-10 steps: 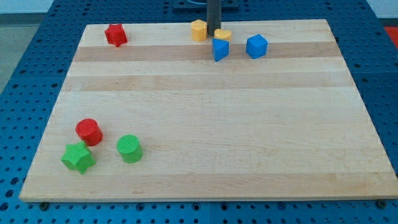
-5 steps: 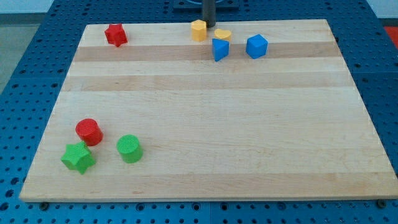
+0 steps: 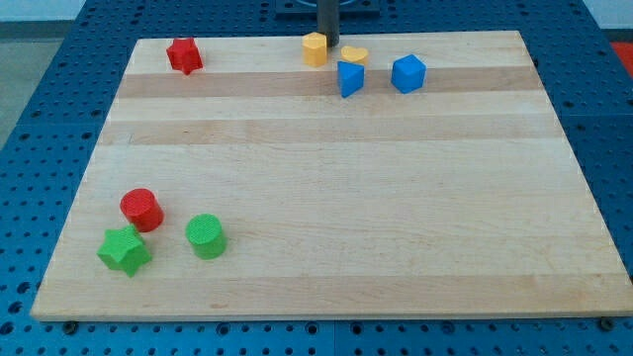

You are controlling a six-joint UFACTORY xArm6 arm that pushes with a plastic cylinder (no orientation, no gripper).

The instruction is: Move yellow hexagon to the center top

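Note:
The yellow hexagon (image 3: 315,48) stands at the top edge of the wooden board (image 3: 326,198), near the middle. My tip (image 3: 328,43) is just to its upper right, close to or touching it. A flat yellow block (image 3: 354,55), shape unclear, lies to the right of the tip. A blue triangular block (image 3: 349,78) sits just below that flat yellow block.
A blue cube-like block (image 3: 407,73) lies right of the blue triangular one. A red star (image 3: 183,55) is at the top left. A red cylinder (image 3: 141,210), green star (image 3: 125,250) and green cylinder (image 3: 206,236) cluster at the bottom left.
My tip has moved slightly left, from between the two yellow blocks to the board's top edge. The yellow hexagon has hardly shifted.

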